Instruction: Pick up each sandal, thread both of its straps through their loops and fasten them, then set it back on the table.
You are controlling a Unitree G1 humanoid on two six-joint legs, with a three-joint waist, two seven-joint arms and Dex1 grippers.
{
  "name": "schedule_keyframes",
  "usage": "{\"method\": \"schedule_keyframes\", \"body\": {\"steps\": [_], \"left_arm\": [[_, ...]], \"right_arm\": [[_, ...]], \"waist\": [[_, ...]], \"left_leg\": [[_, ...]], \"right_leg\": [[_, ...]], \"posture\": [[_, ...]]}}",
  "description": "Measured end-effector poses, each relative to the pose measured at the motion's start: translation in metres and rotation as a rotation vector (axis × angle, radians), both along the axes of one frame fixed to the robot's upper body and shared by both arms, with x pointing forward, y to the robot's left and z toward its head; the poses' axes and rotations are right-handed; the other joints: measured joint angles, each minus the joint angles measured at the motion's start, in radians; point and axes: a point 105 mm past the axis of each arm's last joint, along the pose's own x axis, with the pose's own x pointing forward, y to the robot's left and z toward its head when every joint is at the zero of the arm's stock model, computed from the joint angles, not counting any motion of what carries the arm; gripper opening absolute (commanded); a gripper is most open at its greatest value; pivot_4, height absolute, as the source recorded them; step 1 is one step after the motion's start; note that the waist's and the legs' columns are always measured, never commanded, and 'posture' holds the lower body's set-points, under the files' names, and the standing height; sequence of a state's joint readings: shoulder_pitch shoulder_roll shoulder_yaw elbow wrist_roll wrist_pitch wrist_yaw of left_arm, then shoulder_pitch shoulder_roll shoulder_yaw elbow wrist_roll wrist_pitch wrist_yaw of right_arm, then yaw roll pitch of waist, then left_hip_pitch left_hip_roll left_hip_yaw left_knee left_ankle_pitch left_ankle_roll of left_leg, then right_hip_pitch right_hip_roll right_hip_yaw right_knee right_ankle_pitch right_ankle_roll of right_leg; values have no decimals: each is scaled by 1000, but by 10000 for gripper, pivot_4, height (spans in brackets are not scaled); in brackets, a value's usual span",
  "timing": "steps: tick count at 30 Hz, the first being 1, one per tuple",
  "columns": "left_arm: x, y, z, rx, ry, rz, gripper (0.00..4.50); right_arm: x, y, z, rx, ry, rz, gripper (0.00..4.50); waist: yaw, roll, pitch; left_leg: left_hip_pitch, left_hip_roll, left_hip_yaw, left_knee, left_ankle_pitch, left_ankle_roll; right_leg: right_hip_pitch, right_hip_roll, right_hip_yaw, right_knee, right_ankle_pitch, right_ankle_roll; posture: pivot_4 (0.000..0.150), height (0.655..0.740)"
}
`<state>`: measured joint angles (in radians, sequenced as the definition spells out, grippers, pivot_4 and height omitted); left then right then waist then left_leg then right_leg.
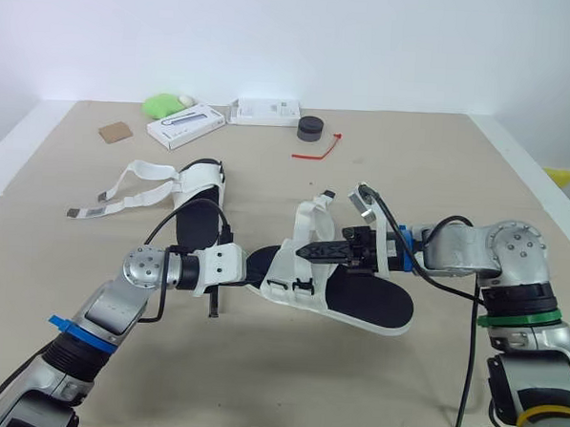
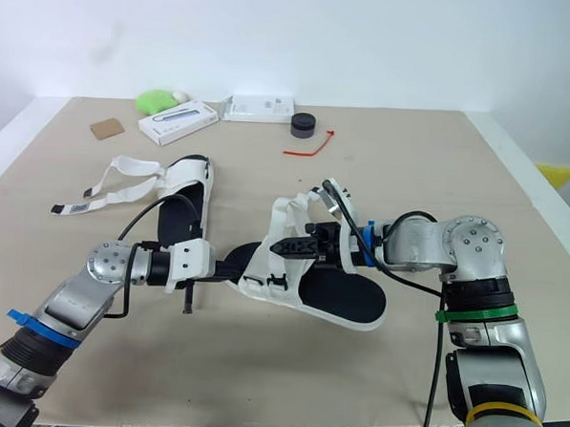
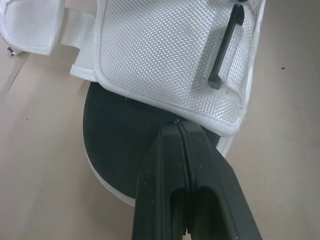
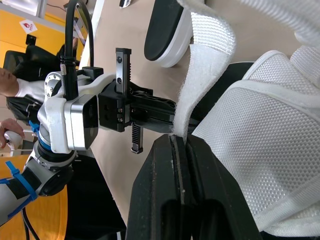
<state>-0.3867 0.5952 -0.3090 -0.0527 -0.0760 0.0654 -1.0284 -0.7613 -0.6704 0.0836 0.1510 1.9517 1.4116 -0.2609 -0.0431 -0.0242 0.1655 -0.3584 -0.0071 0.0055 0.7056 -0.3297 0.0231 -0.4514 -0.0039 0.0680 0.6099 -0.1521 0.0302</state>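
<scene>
Left claw (image 3: 179, 127): closed, resting on the white mesh black-soled sandal (image 1: 366, 302) at its left end.
Right claw (image 4: 180, 142): closed on that sandal's white strap (image 4: 200, 85).
Sandal place: middle of the beige worktop (image 1: 430, 173), near side.
Other sandal (image 1: 197, 209): far left, straps loose.

1. On the tan tabletop (image 1: 440, 174), a sandal (image 1: 367, 299) is resting centrally; a second sandal (image 1: 198, 195) is lying to its left.
2. White boxes (image 1: 184, 125), a green lump (image 1: 163, 104), a black puck (image 1: 310, 129), a red tie (image 1: 319, 150) and a brown card (image 1: 115, 132) are sitting near the far edge.
</scene>
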Motion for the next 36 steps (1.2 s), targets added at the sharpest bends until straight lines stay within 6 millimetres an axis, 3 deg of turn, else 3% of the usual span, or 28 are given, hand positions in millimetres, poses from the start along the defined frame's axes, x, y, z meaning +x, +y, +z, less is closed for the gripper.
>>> {"method": "schedule_keyframes", "body": {"steps": [20,28,36], "left_arm": [[0,0,-1,1,-1,2,0],[1,-1,-1,-1,-5,9,0],[2,-1,0,1,-6,7,0]], "right_arm": [[7,-15,-28,-133,53,-138,1451],[5,-15,-26,-148,28,-128,1451],[0,-4,-10,-89,-21,-57,1451]], "waist": [[0,0,-3],[0,0,-3],[0,0,-3]], "left_leg": [[0,0,0,0,0,0],[0,0,0,0,0,0],[0,0,0,0,0,0]], "right_leg": [[0,0,0,0,0,0],[1,0,0,0,0,0],[1,0,0,-1,0,1]], "posture": [[1500,7400],[1500,7400],[1500,7400]]}}
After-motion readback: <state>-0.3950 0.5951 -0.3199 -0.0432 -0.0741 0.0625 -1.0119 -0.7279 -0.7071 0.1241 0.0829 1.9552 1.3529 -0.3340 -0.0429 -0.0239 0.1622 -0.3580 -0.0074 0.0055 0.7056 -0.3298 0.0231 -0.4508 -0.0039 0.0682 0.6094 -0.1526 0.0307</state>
